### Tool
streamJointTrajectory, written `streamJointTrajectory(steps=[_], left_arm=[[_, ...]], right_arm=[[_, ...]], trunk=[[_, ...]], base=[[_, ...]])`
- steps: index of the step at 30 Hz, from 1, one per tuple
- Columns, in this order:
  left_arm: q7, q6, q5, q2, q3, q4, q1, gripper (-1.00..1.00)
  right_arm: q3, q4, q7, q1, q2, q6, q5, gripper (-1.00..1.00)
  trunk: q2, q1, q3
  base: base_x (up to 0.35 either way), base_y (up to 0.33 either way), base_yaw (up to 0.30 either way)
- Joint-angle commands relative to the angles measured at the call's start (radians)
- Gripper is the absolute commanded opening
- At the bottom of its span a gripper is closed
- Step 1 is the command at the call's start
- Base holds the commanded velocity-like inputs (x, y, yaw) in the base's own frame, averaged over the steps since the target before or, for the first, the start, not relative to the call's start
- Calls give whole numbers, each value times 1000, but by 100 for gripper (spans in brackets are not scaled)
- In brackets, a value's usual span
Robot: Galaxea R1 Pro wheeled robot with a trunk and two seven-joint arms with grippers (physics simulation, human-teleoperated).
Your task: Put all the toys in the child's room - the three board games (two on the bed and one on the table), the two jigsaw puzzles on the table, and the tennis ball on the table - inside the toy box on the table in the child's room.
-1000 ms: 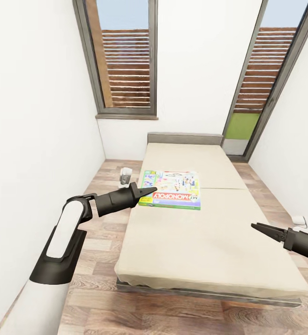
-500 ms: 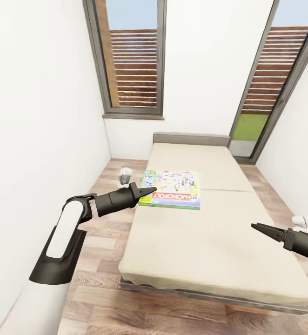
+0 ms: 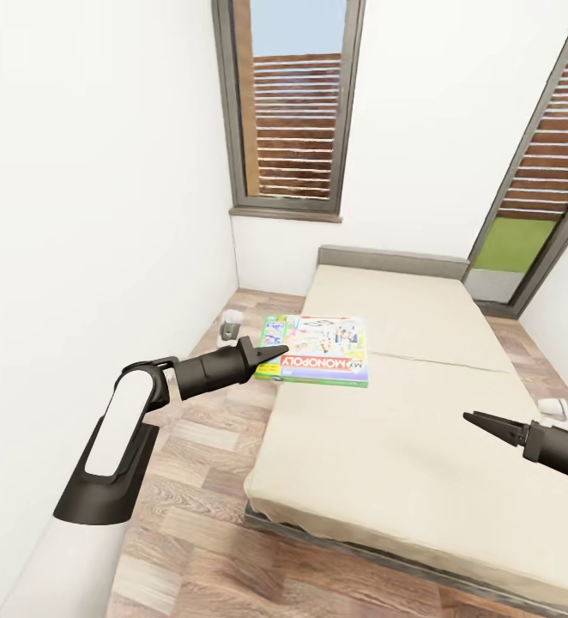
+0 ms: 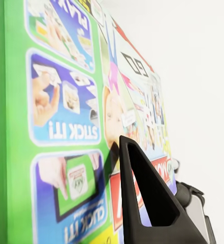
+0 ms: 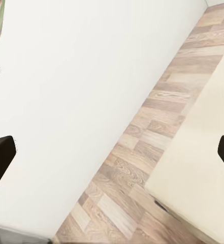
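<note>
Head view: Monopoly box [image 3: 318,362] in left gripper [image 3: 271,353]

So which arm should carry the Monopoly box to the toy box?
Left. The left gripper is clamped on the Monopoly box at its edge, holding it partly out past the bed. The right gripper hangs open and empty, well apart from the box.

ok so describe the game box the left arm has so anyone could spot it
Start at the beige bed under the windows. At its near left edge a flat box is held by the left tool. Its bright green edge and red "Monopoly" banner set it apart from everything around it.
</note>
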Motion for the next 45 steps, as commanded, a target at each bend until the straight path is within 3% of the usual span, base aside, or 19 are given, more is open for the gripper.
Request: streamJointTrajectory(steps=[1, 23, 45], left_arm=[[9, 3, 14, 0, 0, 0, -1, -100], [35, 3, 14, 1, 1, 0, -1, -100], [38, 3, 14, 0, 0, 0, -1, -100]], right_arm=[[-1, 0, 2, 0, 0, 5, -1, 100], [0, 0, 4, 1, -2, 5, -1, 100], [-1, 0, 14, 2, -5, 5, -1, 100]], trunk=[[-2, 1, -2], [-2, 1, 13], [-2, 1, 45]], base=[[0, 0, 289], [0, 0, 243], [0, 0, 127]])
